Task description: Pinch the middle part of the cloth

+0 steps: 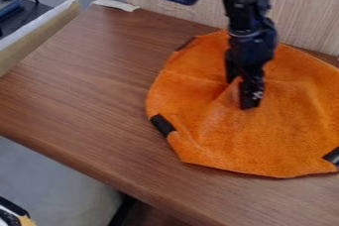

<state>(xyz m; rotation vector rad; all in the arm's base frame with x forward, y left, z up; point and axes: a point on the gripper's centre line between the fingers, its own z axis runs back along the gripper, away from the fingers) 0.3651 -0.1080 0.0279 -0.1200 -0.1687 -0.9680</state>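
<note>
Your plain orange cloth (265, 136), your brown wood-grain table (86, 86)
You see 2 black tabs (162, 125) on its near side, a finely streaked beige far panel (301, 9), a black gripper (240, 92).

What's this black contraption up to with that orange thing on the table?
A black robot arm has its gripper down at about the middle of an orange cloth, which lies spread out on a wooden table. The job is to pinch the middle of the cloth. Creases run out from where the gripper meets it, and the cloth rises in a small fold there, but I can't tell whether it is gripped yet. Most of it lies spread on the tabletop.
</note>
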